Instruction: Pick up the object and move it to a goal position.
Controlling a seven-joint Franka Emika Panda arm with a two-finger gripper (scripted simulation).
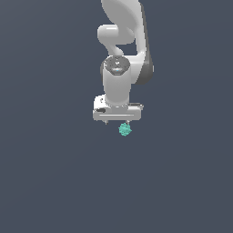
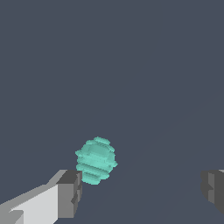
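Pincer (image 2: 139, 192) spread wide, nothing held; two dark fingertips (image 2: 72, 192) far apart in the wrist view. Object (image 2: 96, 160), a small teal-green bumpy lump, sits just beside one fingertip, off-centre in the gap, not touching as far as can be told. Exterior view: object (image 1: 125, 129) lies just under the white pincer (image 1: 118, 122). Judgement: light, rigid, ridged surface should give grip; take it across its middle, after centring the jaws. Beyond: plain grey ground (image 2: 131, 65); no goal marker visible.
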